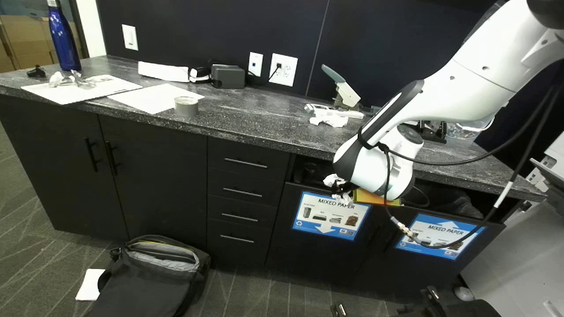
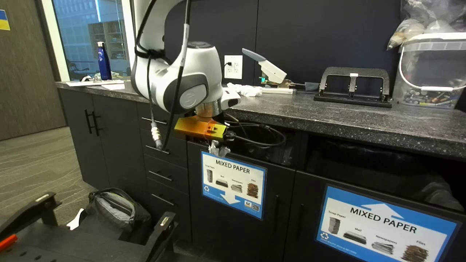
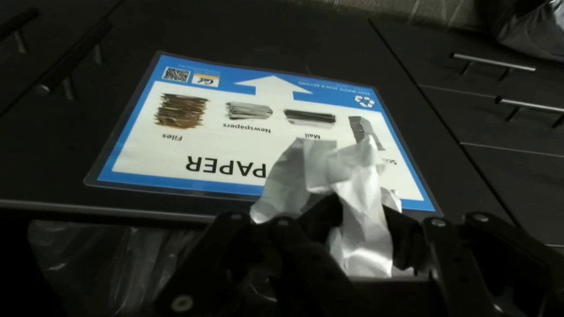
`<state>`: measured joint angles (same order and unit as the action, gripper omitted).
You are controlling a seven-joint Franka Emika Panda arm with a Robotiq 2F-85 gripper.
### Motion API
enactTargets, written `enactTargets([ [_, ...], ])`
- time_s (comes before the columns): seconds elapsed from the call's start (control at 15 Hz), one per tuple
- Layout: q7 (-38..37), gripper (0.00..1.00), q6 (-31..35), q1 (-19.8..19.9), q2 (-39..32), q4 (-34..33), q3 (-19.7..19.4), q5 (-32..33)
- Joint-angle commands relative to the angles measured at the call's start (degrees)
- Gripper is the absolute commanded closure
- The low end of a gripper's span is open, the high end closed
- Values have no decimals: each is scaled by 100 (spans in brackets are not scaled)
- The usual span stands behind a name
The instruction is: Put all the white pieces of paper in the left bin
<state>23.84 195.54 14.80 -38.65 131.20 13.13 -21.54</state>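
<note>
Black and nearest of all, along the bottom of the wrist view, the gripper (image 3: 361,224) is clamped on crumpled white paper (image 3: 335,189); whether one piece or more, I cannot tell. Just beyond, the paper hides part of a blue-edged label (image 3: 211,143), upside down mid-frame on the front of the left bin (image 1: 304,252). At lower left a clear liner (image 3: 101,264) shows in the bin's mouth; at right are drawers (image 3: 484,114).

In both exterior views the held paper appears at the bin's front edge, overlapping the top of the label. Whether it touches either, I cannot tell.

Nearest in an exterior view, at lower left, a dark bag (image 1: 150,281) lies open on the floor (image 1: 246,295). Behind it, the white arm (image 1: 476,83) slants down from the upper right over the counter (image 1: 255,114). Left of centre, a roll of tape (image 1: 186,108) sits at the edge of a white sheet (image 1: 150,97). Farther left, another sheet (image 1: 61,95) bears small crumpled pieces (image 1: 56,79), some white, their material unclear. Right of centre, more crumpled white paper (image 1: 329,119) lies just beside a stapler (image 1: 346,93). At the upper left stands a blue bottle (image 1: 64,39). Behind the counter rises a dark wall (image 1: 198,31).
</note>
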Motion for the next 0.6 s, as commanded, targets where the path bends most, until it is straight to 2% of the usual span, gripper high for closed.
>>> enactTargets([
  [0.0,-1025,90,1038,-200,-556,-240,-315,1249],
  [0.27,-1662,90,1868,-661,-1016,-644,-919,1897],
  [0.53,-1886,90,2270,-1006,-1382,-1254,-1321,1826],
])
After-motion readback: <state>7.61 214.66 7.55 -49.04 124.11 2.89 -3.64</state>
